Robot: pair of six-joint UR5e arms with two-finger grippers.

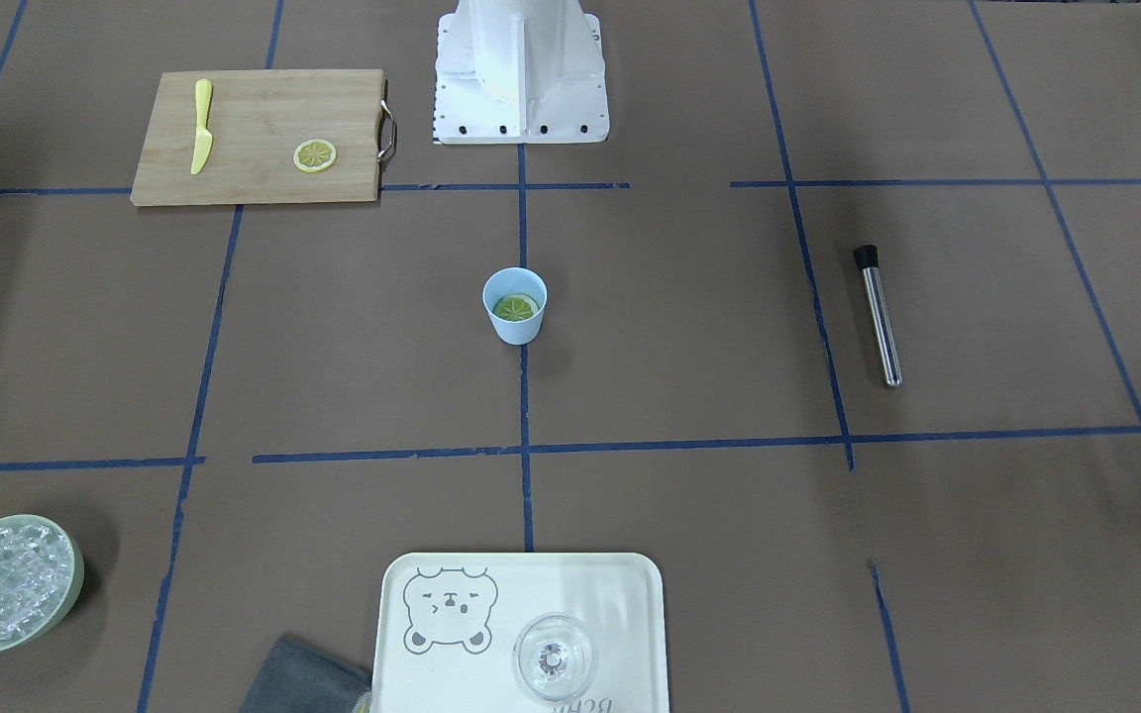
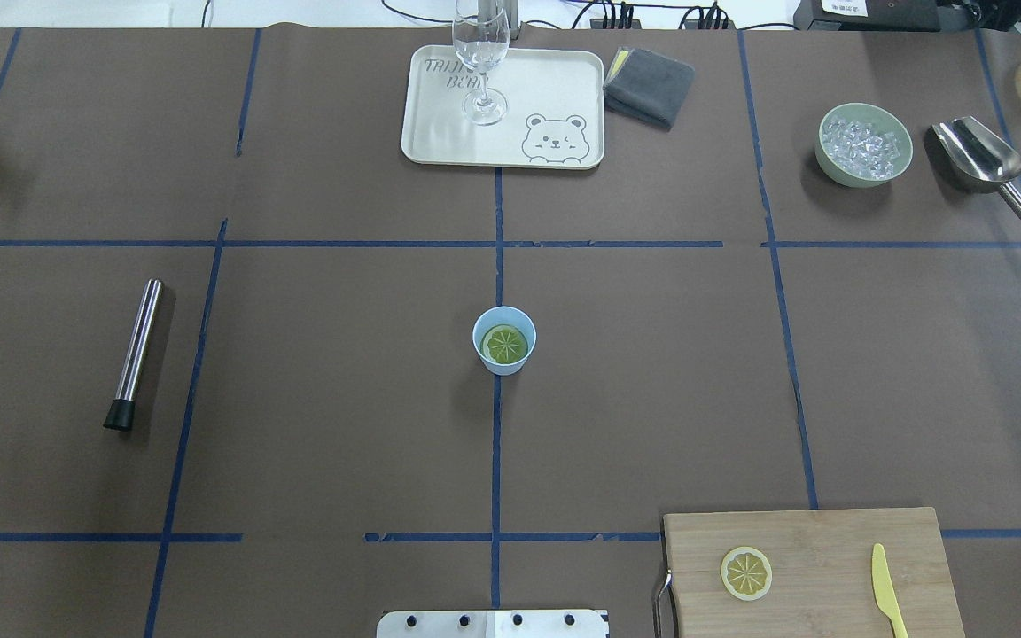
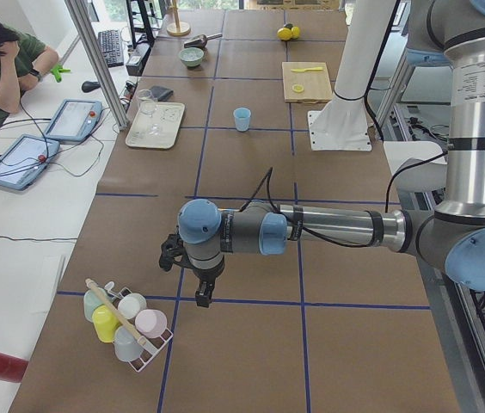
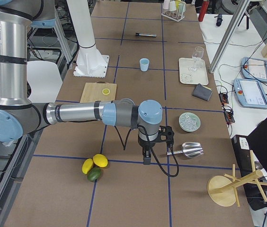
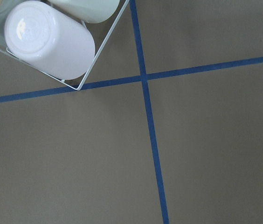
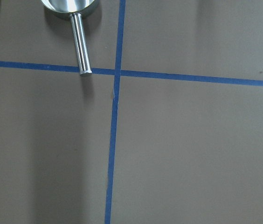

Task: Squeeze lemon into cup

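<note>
The light-blue cup [image 2: 503, 329] stands upright at the table's middle, also in the front view [image 1: 515, 327]. One lime slice [image 2: 505, 345] lies inside it, face up [image 1: 516, 307]. A yellow lemon slice [image 2: 746, 572] lies on the cutting board [image 2: 830, 540]. Both arms are far from the cup at the table's ends. My left gripper [image 3: 201, 295] shows only in the exterior left view, near a cup rack. My right gripper [image 4: 146, 159] shows only in the exterior right view, near the scoop. I cannot tell whether either is open or shut. No fingers show in the wrist views.
A yellow plastic knife [image 2: 888, 602] lies on the board. A tray [image 2: 440, 133] holds a clear glass [image 2: 480, 53]. A grey cloth [image 2: 650, 84], a green bowl of ice [image 2: 863, 146], a metal scoop [image 2: 980, 155] and a steel muddler [image 2: 134, 354] lie around. A cup rack [image 3: 126, 331] stands at the left end.
</note>
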